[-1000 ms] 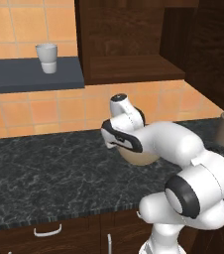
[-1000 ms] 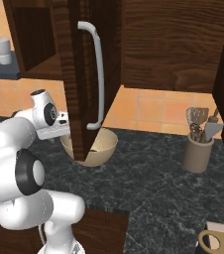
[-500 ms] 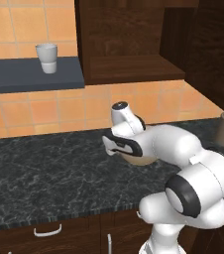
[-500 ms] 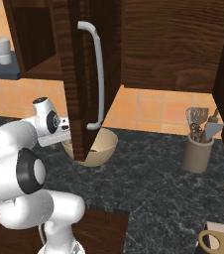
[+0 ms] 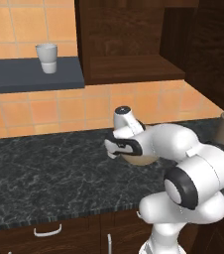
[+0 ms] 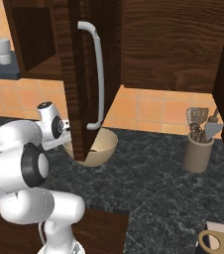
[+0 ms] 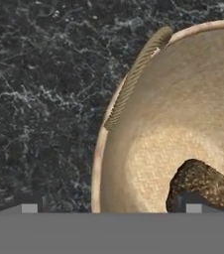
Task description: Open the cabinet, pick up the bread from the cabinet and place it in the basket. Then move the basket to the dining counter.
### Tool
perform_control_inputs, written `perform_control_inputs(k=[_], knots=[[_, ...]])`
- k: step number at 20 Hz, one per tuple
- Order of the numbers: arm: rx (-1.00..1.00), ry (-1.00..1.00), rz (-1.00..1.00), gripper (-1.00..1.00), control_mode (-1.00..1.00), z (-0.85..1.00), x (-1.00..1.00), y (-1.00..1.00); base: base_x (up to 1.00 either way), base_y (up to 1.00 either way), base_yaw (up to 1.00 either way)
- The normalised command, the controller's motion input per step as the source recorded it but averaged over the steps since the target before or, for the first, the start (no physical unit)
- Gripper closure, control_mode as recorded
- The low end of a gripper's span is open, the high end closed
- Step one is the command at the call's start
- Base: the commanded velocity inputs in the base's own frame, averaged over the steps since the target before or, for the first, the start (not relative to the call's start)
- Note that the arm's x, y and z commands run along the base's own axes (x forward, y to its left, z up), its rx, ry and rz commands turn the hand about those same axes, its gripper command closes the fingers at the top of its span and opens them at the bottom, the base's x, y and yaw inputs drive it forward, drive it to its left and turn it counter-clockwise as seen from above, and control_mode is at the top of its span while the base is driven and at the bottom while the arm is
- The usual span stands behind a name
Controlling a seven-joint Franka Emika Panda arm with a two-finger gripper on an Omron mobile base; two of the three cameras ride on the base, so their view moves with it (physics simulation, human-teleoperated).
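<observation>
Round tan woven basket (image 7: pixel 148 129) holds the small brown bread lump (image 7: pixel 199 184); stiff and probably light, so you should pinch its rim. Gripper (image 7: pixel 109 208) jaws spread wide, straddling the rim.

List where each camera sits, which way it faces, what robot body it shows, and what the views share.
Left base view: behind-left, looking forward-down at the black speckled granite counter; white arm at lower right.
Right base view: behind-right, facing the open dark wood cabinet; arm at lower left.
Hand view: looks down along the gripper.
Shared: round tan basket, holding brown bread.
</observation>
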Motion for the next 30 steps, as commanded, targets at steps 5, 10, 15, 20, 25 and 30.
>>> perform_control_inputs(k=[5, 10, 15, 20, 25, 30], knots=[[0.01, 0.0, 0.15, -1.0, -1.0, -0.27, 0.12, -0.01, 0.0, 0.0, 0.0], [0.0, 0.01, 0.11, 1.0, -1.0, -0.2, 0.0, 0.0, 0.0, 0.0, 0.0], [0.0, 0.0, 0.07, 1.0, -1.0, -0.15, 0.0, 0.0, 0.0, 0.0, 0.0], [0.0, 0.0, 0.08, 1.0, -1.0, -0.19, 0.0, 0.02, 0.0, 0.0, 0.0], [0.0, -0.04, 0.15, 1.0, -1.0, 0.2, -0.18, 0.15, 0.0, 0.0, 0.0], [0.0, -0.27, 0.03, 1.0, -1.0, 0.64, -0.51, 0.1, 0.0, 0.0, 0.0]])
